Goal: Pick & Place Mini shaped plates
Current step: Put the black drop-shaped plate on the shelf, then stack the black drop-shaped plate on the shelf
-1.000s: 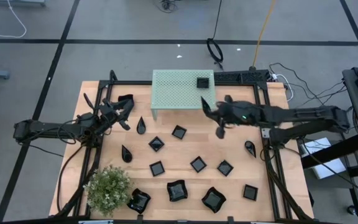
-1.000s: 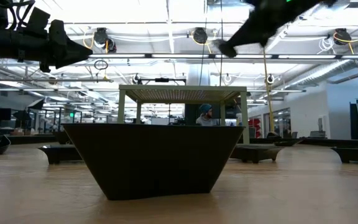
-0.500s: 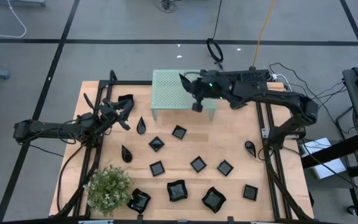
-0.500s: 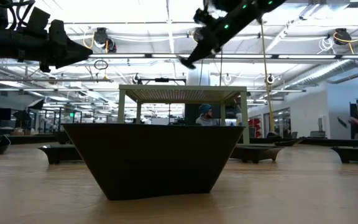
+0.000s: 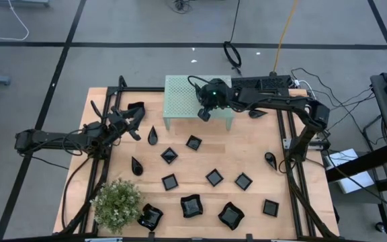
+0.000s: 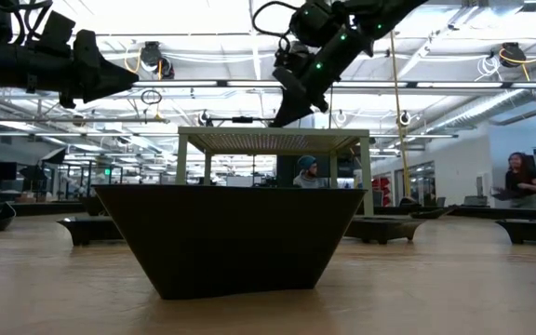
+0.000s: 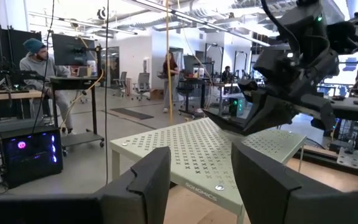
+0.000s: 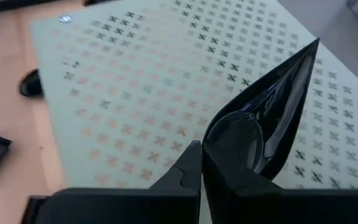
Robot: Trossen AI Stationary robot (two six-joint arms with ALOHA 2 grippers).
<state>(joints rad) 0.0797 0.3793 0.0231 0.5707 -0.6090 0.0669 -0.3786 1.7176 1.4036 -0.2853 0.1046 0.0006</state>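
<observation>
My right gripper (image 5: pixel 205 113) hangs over the near part of the mint-green perforated stand (image 5: pixel 183 97), shut on a glossy black teardrop plate (image 8: pixel 260 118). In the low view the right gripper (image 6: pixel 282 112) is just above the stand's top (image 6: pixel 273 138). My left gripper (image 5: pixel 136 117) waits open at the table's far left with nothing between its fingers; the stand shows beyond the left gripper (image 7: pixel 201 180). Several black mini plates lie flat on the table: teardrops (image 5: pixel 153 136), small squares (image 5: pixel 193 142) and wavy-edged ones (image 5: pixel 191 206). My right gripper pinches the teardrop plate's rounded end (image 8: pixel 229 158) between its two fingers (image 8: pixel 188 168). The fingers slant down from the table's right side. The plate stands on edge, its pointed tip (image 8: pixel 314 45) reaching out beyond the fingers, down at the stand's top.
A bushy green plant (image 5: pixel 117 202) stands at the near left corner. One plate (image 6: pixel 226 237) lies right in front of the low camera. A black frame (image 5: pixel 291 161) runs along the table's sides. People (image 6: pixel 519 181) move in the room behind.
My right gripper has swung from above the table's middle right toward the far edge and the left, until it is over the stand. It has tipped further downward. It has kept shut on the teardrop plate, which travelled with it clear of the table.
</observation>
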